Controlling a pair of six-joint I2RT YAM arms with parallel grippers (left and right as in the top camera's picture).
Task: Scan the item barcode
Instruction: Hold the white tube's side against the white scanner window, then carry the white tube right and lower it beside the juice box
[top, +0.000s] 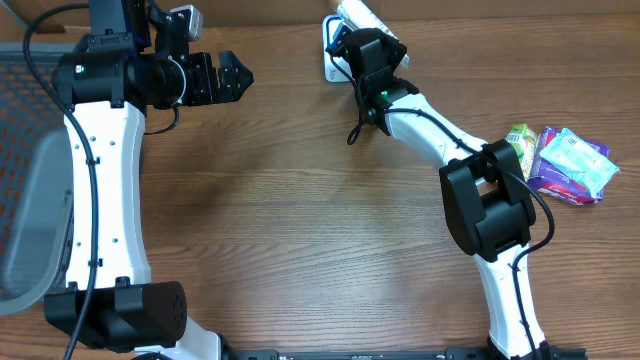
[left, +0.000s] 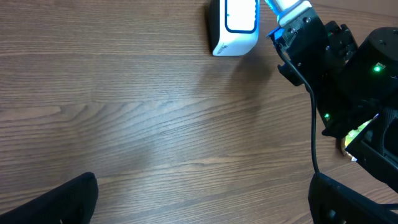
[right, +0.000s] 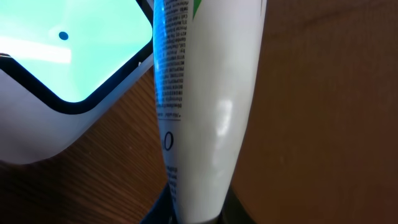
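The item is a white tube (right: 205, 112) with small print down one side. My right gripper (right: 196, 214) is shut on its lower end. It holds the tube beside the lit window of the white barcode scanner (right: 62, 62). Overhead, the tube (top: 358, 14) pokes past the right gripper (top: 365, 48) at the table's far edge, over the scanner (top: 328, 55). My left gripper (top: 235, 75) hangs open and empty at the far left. In its own view its fingers (left: 62, 202) stand wide apart above bare wood, with the scanner (left: 235, 25) and tube (left: 289, 9) ahead.
A purple and light-blue packet (top: 568, 165) and a green packet (top: 520, 140) lie at the right edge of the wooden table (top: 300, 220). A grey curved object (top: 30, 220) sits off the table's left side.
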